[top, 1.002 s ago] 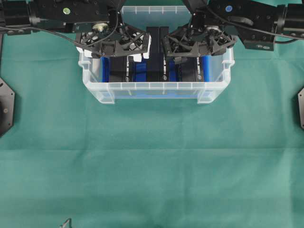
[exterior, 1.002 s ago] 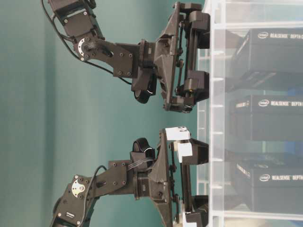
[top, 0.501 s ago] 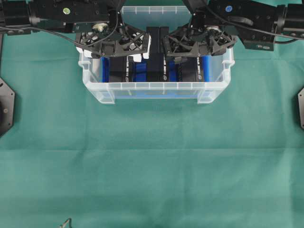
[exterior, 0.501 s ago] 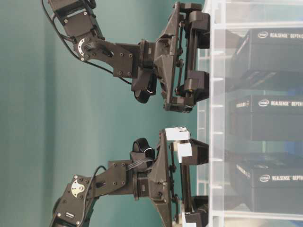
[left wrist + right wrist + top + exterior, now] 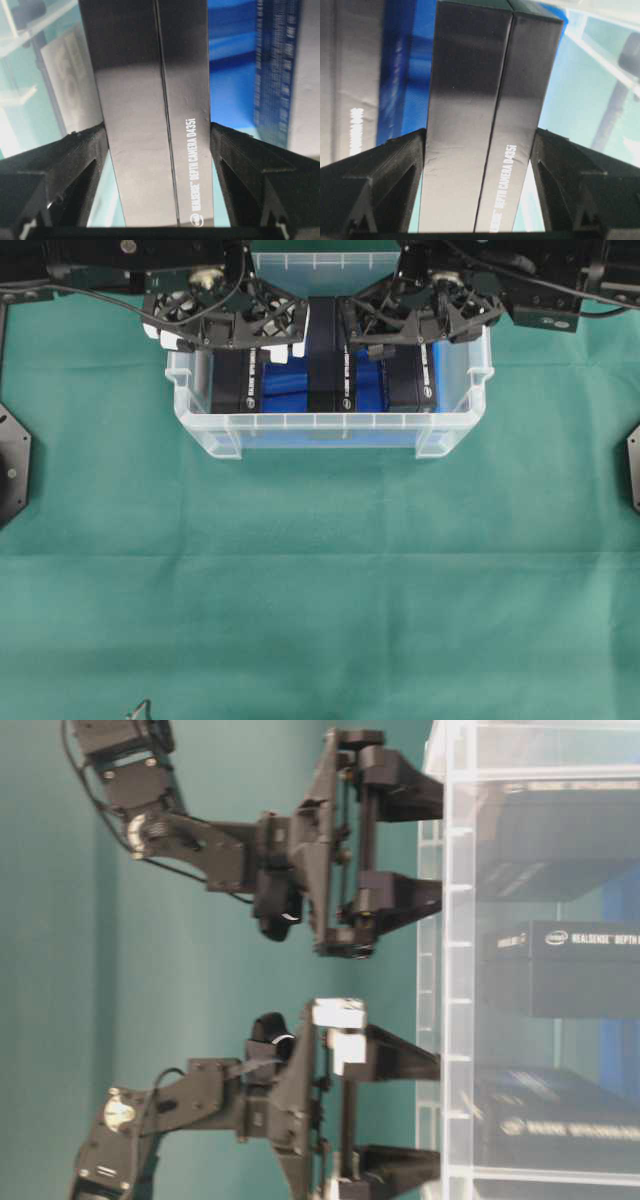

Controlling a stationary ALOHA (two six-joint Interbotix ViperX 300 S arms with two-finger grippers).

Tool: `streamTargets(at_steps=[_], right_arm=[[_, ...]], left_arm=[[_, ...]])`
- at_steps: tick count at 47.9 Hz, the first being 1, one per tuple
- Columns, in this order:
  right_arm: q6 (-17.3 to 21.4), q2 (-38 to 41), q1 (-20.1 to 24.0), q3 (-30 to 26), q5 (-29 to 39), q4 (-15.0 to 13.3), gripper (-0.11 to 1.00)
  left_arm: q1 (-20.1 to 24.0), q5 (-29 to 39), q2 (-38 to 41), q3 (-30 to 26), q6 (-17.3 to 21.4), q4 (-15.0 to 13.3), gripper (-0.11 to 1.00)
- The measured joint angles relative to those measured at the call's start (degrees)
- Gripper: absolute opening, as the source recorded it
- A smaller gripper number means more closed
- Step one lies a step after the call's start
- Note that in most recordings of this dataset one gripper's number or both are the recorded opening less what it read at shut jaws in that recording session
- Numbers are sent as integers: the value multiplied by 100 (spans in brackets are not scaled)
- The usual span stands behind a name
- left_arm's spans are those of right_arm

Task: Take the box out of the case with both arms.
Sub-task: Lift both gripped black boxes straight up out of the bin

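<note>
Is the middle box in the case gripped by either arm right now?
No: overhead, the middle box stands free between the left gripper and right gripper, which each straddle an outer box.

A green cloth point(image 5: 320, 570) covers the whole table, lightly creased, evenly lit. Black mounts sit at its left edge point(image 5: 12, 465) and right edge point(image 5: 633, 468). No walls or windows show.
</note>
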Motion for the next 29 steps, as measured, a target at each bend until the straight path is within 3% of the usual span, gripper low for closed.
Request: streamTargets(at_steps=[19, 29], right_arm=[[-35, -193, 26, -1063, 984, -343, 68], [-44, -220, 26, -1441, 1345, -378, 68]], left_arm=[[-53, 800, -105, -932, 18, 0, 63], [-53, 1354, -105, -1556, 44, 9, 63]])
